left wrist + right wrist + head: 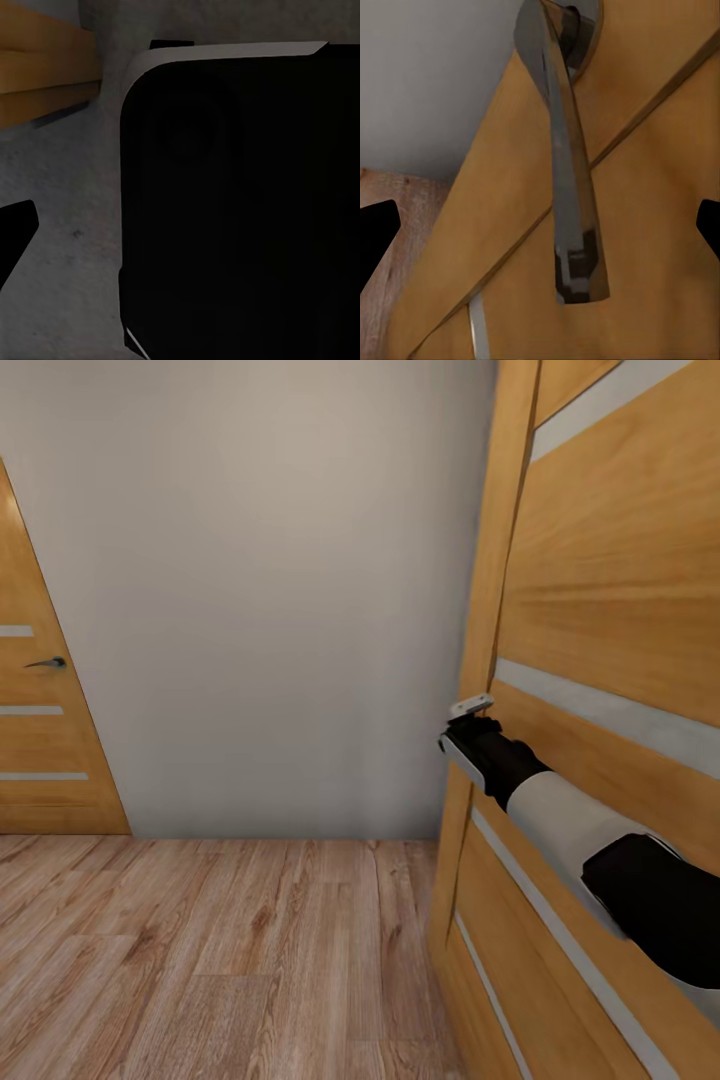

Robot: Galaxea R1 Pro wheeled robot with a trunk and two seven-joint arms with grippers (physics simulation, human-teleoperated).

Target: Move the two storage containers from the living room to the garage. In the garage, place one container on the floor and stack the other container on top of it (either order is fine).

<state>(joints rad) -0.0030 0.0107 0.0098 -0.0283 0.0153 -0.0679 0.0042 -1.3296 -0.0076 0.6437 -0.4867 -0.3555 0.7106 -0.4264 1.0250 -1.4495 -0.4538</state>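
Light wood plank flooring (200,960) covers the lower part of the head view, ending at a plain pale grey wall (270,590). Closest to the camera, on the right side, the right arm (590,840) reaches forward and up along an open wooden door (610,610) with pale horizontal stripes; its black wrist ends right at the door's edge, at a small metal piece (470,706) that sticks out there. In the right wrist view the right gripper (544,229) has its two dark fingertips (375,232) spread wide to either side of a long grey metal door handle (570,195); the lever lies between them and touches neither, so the jaws stand released with nothing grasped. Behind the handle is the orange-brown door face with one thin grey stripe, and past its edge a patch of the plank floor and grey wall.

The left wrist view is mostly covered by a large black rounded body with a pale rim (232,210), probably part of the robot itself; one dark fingertip (15,232) of the left gripper pokes in at the side over a mottled grey surface (67,187), and I cannot tell whether those jaws are apart or closed.

Farthest away, at the left of the head view, a second wooden door (40,730) with a dark handle (47,662) stands closed in the wall. The storage containers lie outside these views
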